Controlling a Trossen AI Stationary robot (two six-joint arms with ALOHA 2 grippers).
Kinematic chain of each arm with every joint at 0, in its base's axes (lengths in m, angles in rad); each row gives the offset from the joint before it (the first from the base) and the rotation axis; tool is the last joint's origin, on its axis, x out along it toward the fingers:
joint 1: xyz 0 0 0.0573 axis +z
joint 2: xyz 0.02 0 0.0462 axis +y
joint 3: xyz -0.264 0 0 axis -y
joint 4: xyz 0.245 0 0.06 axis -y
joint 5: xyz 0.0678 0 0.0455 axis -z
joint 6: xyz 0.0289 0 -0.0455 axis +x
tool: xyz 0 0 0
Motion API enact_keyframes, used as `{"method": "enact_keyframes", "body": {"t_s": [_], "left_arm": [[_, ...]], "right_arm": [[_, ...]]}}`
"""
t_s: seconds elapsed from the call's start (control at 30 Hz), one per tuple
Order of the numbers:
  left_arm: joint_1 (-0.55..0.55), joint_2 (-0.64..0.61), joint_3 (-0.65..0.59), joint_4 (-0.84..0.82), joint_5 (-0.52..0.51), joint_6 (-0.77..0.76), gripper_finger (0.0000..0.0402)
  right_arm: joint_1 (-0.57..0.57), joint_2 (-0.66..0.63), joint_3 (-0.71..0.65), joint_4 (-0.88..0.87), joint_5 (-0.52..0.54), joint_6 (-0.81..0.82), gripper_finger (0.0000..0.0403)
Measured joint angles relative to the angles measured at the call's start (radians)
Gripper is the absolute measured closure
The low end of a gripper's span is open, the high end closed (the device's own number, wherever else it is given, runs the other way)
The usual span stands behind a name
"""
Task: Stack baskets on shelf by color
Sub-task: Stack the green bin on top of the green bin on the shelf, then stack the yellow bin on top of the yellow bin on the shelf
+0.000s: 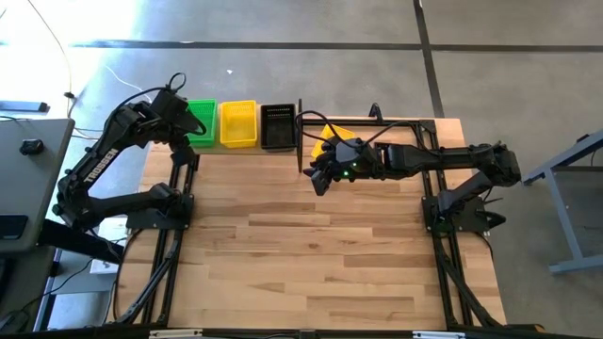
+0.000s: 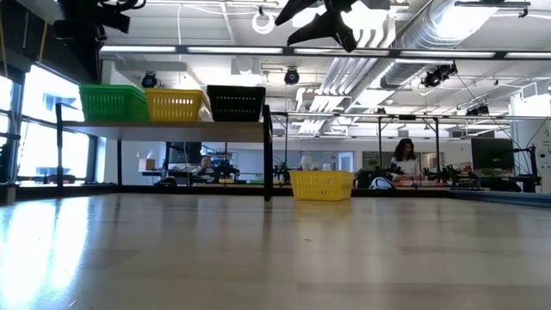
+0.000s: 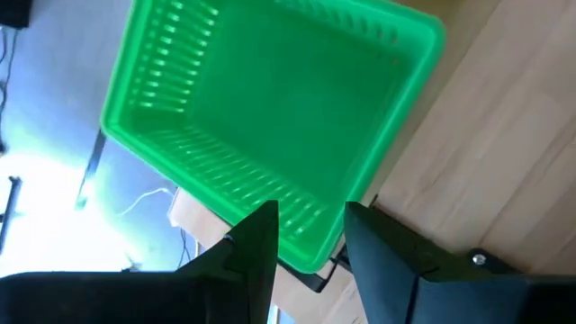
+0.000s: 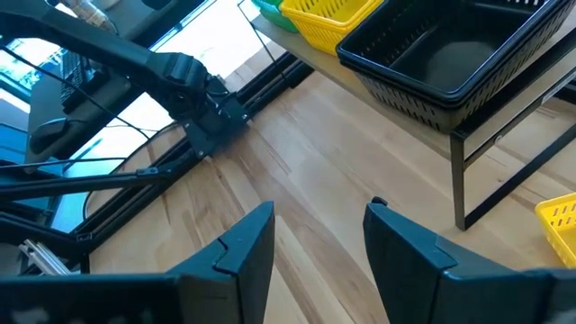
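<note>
3 baskets stand in 1 row on the shelf (image 2: 172, 127) at the far edge of the table (image 1: 320, 254): a green basket (image 1: 201, 123) at the left end, a yellow basket (image 1: 237, 123) in the middle, a black basket (image 1: 278, 126) at the right end. They sit side by side, very close; if they touch I cannot tell. In the low view the shelf board is raised on thin black uprights, w/ the 3 baskets on top of it.

A 4th basket, also yellow (image 2: 322, 184), stands on the table just right of the shelf's right upright. In the high view it is partly covered by the right arm.

Left gripper (image 3: 310, 236) hangs over the green basket, at its near rim. Its 2 fingers (image 3: 256, 252) are apart and nothing is between them; the basket rim shows in the gap but the fingers do not clamp it.

Right gripper (image 4: 319, 229) is in the air above the table, near the black basket and the shelf's right end. Its fingers are part open w/ only bare table wood seen between them, so it holds nothing.

In the low view, behind the table, 2 people are far back in the room.
</note>
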Motion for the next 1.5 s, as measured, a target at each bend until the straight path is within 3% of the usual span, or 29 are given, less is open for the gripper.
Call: {"method": "enact_keyframes", "body": {"t_s": [0.33, 0.83, 1.0, 1.23, 1.5], "left_arm": [[-0.010, 0.000, 0.037, 0.012, -0.017, -0.074, 0.0284], [-0.037, -0.006, 0.136, 0.068, 0.347, -0.312, 0.0284], [-0.100, -0.006, 0.136, 0.082, 0.354, -0.390, 0.0284], [-0.212, -0.006, 0.136, 0.191, 0.349, -0.517, 0.0284], [-0.348, 0.014, 0.136, 0.324, 0.339, -0.569, 0.0284]], "right_arm": [[-0.008, 0.000, 0.000, 0.000, 0.041, -0.009, 0.0247], [-0.225, 0.000, 0.000, -0.140, -0.027, -0.140, 0.0247], [-0.335, 0.000, 0.000, -0.215, -0.027, -0.131, 0.0247], [-0.484, 0.003, 0.000, -0.325, -0.025, -0.001, 0.0247], [-0.579, 0.003, -0.001, -0.391, -0.025, 0.041, 0.0247]]}}
